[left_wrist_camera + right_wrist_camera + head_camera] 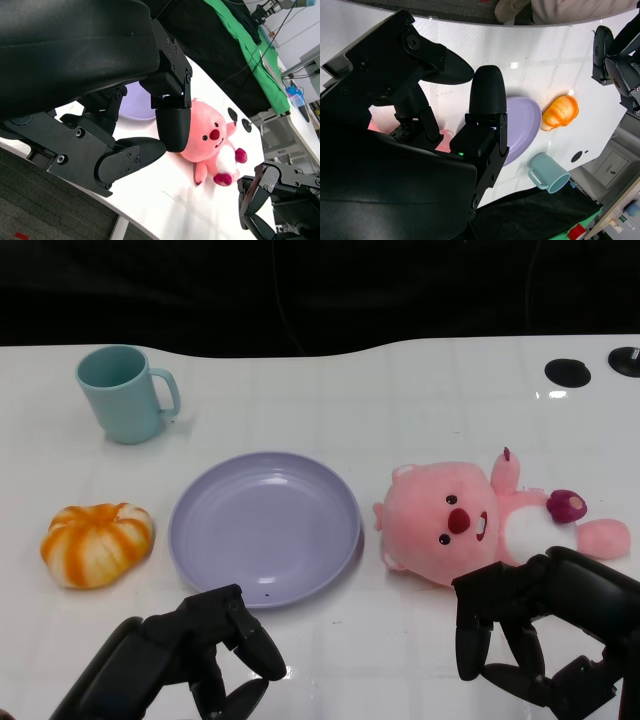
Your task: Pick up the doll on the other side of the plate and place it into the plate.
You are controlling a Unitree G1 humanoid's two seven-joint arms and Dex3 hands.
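Note:
A lilac plate (205, 540) lies in the middle of the white table. To its right a pink plush beaver doll (450, 520) lies on its back, also visible in the left wrist view (212, 140). On the plate's left sits an orange and white pumpkin-shaped plush (97, 543). My right hand (545, 625) hovers just in front of the pink doll, fingers closed and holding nothing. My left hand (190, 650) is raised at the near edge, in front of the plate, fingers closed and empty. The right wrist view shows the plate (522, 122) and the pumpkin plush (560, 112) beyond my fingers.
A teal mug (125, 393) stands at the back left, handle to the right. Two black round holes (567, 371) sit in the table's far right corner. Dark cloth hangs behind the table's far edge.

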